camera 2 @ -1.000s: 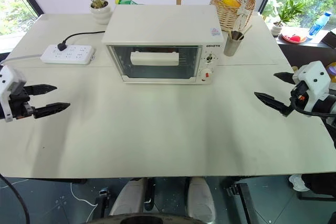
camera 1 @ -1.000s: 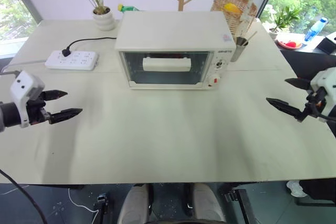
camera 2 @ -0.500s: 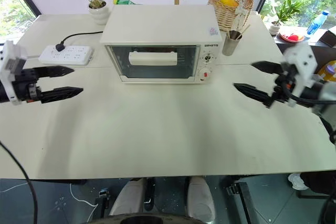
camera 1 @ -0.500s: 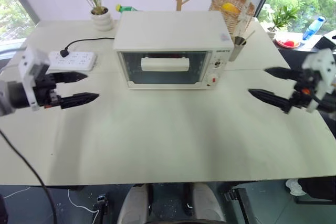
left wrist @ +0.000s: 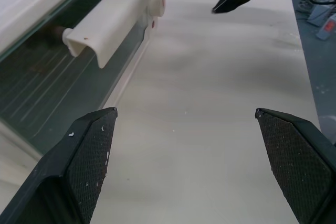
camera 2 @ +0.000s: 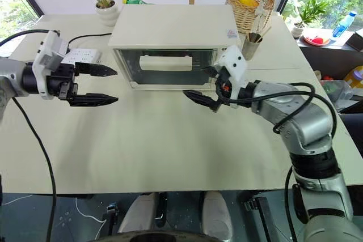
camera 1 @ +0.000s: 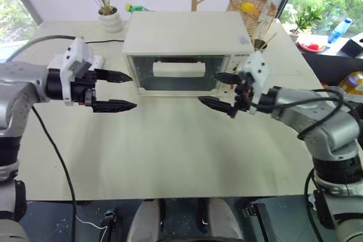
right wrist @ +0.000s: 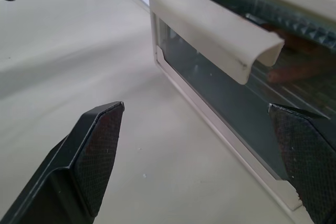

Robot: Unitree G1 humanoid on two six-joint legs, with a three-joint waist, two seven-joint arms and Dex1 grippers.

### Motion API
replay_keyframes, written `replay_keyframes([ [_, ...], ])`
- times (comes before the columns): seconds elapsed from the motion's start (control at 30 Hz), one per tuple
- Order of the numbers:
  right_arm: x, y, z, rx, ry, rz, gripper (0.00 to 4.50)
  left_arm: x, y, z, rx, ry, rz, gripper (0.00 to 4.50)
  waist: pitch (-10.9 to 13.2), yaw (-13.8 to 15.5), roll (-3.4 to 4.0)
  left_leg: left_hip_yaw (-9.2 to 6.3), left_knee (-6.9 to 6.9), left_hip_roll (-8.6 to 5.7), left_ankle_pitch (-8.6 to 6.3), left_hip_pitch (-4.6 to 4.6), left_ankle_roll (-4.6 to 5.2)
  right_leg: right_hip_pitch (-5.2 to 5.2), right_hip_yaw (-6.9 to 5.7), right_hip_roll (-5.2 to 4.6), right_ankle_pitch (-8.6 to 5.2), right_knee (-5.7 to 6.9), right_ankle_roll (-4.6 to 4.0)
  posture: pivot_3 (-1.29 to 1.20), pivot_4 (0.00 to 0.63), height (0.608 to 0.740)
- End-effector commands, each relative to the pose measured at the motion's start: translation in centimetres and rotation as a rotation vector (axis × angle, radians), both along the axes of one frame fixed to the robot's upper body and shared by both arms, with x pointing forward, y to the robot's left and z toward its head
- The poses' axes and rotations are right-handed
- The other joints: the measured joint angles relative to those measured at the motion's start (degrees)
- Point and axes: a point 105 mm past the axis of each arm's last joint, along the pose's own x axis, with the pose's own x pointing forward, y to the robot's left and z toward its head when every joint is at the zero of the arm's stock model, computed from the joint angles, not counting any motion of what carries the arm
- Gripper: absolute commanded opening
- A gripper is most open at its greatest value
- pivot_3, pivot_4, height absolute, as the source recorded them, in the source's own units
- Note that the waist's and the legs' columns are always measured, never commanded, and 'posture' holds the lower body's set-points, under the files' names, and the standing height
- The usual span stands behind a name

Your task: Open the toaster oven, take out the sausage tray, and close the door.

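Observation:
The cream-white toaster oven [camera 1: 184,35] stands at the back middle of the table, its glass door [camera 1: 170,80] shut and the bar handle [camera 1: 178,69] along the door's top edge. Behind the glass a reddish-brown sausage [right wrist: 302,69] shows; the sausage tray under it is hard to make out. My left gripper [camera 1: 134,90] hovers open just left of the door, pointing right. In front of the oven's knob panel my right gripper [camera 1: 207,88] hangs open, pointing left. Neither touches the oven, and each wrist view looks along the handle [left wrist: 113,19] [right wrist: 210,24].
A white power strip [camera 2: 79,56] with a black cable lies left of the oven, behind my left arm. A potted plant [camera 1: 112,21], a wicker basket [camera 1: 252,9] and a metal cup [camera 2: 249,46] stand at the back. Bare tabletop [camera 1: 170,151] spreads in front of the oven.
Both arms swung inward from the table's sides to the oven's front; the right travelled farthest, leftward. The left also rose a little. Both grippers stayed open.

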Motion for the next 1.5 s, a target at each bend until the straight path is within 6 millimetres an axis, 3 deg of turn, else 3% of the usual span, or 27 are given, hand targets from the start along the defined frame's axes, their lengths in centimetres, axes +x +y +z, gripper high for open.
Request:
replay_keyframes([
  [0.03,0.9,0.4,1.4,0.005,-0.070,-0.003,4.50,-0.2,-0.1,0.9,0.006,-0.049,-0.013,4.44,0.0,0.0,0.00,0.00,0.00,0.00,0.00,0.00,0.00,0.00,0.00,0.00,0.00,0.02,0.00,0.00,0.150,0.740],
  [0.23,1.5,2.0,1.7,0.014,-0.082,0.047,4.50,-0.2,-0.1,1.1,-0.019,-0.052,0.000,4.44,0.0,-0.1,0.00,-0.01,0.00,0.02,0.00,0.00,0.00,-0.02,0.00,0.04,0.00,0.05,0.00,0.00,0.150,0.740],
  [0.47,-0.1,3.8,2.4,0.040,-0.099,0.192,4.50,-0.1,0.2,1.5,-0.052,-0.053,0.024,4.44,0.0,0.0,0.01,-0.01,0.00,0.03,0.00,0.00,0.00,-0.02,0.00,0.04,0.00,0.05,0.01,0.00,0.150,0.740],
  [0.73,-1.7,4.5,2.7,0.053,-0.130,0.286,4.50,0.5,0.4,1.9,-0.085,-0.054,0.042,4.44,0.0,-0.3,0.01,0.01,-0.05,0.04,0.00,0.00,0.00,-0.15,0.08,0.08,0.01,0.15,0.01,0.00,0.150,0.740],
  [1.1,-3.1,4.2,-0.6,-0.018,-0.108,0.304,4.50,0.8,-0.5,5.6,-0.215,-0.044,-0.010,4.44,0.0,-0.3,-0.01,0.03,-0.03,0.09,0.00,-0.03,0.00,-0.24,0.13,0.19,0.00,0.25,0.00,0.00,0.150,0.740],
  [1.27,-3.8,4.1,-1.4,-0.025,-0.096,0.304,4.50,2.4,-0.8,5.4,-0.196,-0.083,0.022,4.44,0.0,-0.2,-0.01,0.04,-0.02,0.09,0.00,-0.02,0.00,-0.23,0.14,0.20,0.00,0.27,0.00,0.00,0.150,0.740],
  [1.4,-4.3,4.1,-1.9,-0.024,-0.085,0.302,4.50,3.8,-1.4,3.7,-0.118,-0.127,0.031,4.44,0.0,-0.1,-0.01,0.06,0.01,0.09,0.00,-0.02,0.00,-0.23,0.15,0.20,0.01,0.27,-0.01,0.00,0.150,0.740],
  [1.5,-4.5,4.1,-2.1,-0.023,-0.080,0.298,4.50,4.4,-1.9,2.5,-0.059,-0.164,0.012,3.55,0.0,-0.1,-0.02,0.07,0.00,0.09,0.00,-0.04,0.00,-0.25,0.15,0.20,0.01,0.27,-0.01,0.00,0.150,0.740],
])
